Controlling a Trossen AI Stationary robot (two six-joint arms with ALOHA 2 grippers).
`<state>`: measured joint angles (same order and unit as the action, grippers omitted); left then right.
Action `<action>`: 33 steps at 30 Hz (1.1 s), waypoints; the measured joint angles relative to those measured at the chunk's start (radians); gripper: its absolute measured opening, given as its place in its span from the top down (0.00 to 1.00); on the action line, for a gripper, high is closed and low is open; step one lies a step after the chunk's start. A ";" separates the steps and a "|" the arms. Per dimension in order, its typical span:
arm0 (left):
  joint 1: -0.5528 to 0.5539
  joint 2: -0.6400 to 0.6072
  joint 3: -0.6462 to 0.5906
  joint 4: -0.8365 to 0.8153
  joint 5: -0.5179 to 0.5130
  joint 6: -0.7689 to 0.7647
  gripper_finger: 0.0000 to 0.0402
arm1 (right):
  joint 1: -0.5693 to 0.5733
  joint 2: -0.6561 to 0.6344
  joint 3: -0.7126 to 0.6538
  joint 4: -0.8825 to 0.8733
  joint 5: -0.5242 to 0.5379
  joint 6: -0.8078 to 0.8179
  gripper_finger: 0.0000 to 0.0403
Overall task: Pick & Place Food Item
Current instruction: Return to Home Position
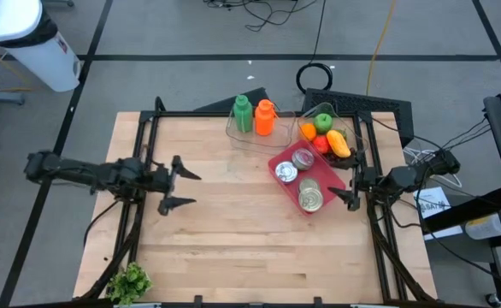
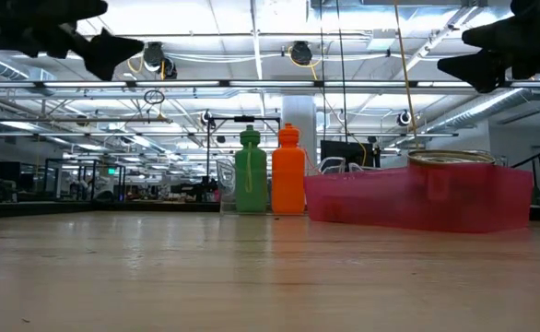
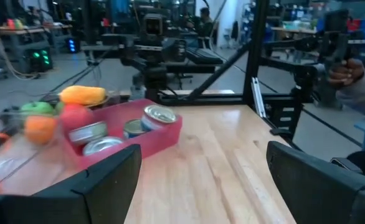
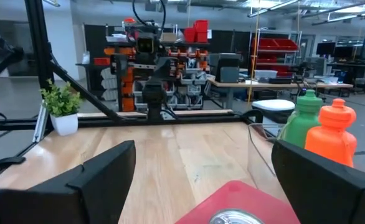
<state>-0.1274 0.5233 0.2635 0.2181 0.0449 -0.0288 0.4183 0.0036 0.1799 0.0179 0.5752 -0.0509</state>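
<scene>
**Tuna cans [image 1: 303,158] in pink bin [image 1: 329,178]**

The cans lie inside the bin on the bench [image 1: 233,248], right of centre. The right hand [image 1: 346,186] hangs raised at the bin's outer edge, fingers wide, empty. The left hand [image 1: 195,188] hangs over the bench's left side, equally wide.

This is a big open lab hall. Beyond the table [image 1: 233,231] there are workbenches [image 4: 245,79], red storage bins [image 4: 274,45] and bare ceiling pipes [image 2: 252,85].
</scene>
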 joint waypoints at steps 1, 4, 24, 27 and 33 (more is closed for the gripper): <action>0.009 -0.041 -0.009 -0.030 0.003 -0.001 0.11 | 0.000 0.000 0.000 0.001 0.000 -0.003 0.11; 0.035 -0.156 -0.025 -0.122 0.008 -0.006 0.11 | 0.000 0.000 0.000 -0.008 0.000 -0.006 0.11; 0.121 -0.365 -0.250 -0.054 0.007 -0.045 0.11 | -0.006 0.000 -0.118 0.088 -0.083 0.031 0.11; 0.121 -0.364 -0.249 -0.049 0.007 -0.034 0.11 | -0.006 0.000 -0.119 0.069 -0.105 0.010 0.11; 0.121 -0.364 -0.249 -0.050 0.006 -0.005 0.11 | -0.006 0.001 -0.120 0.065 -0.108 -0.025 0.11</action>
<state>-0.0067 0.1593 0.0147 0.1677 0.0513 -0.0337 0.4122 0.0048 0.0597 0.0825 0.4675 -0.0757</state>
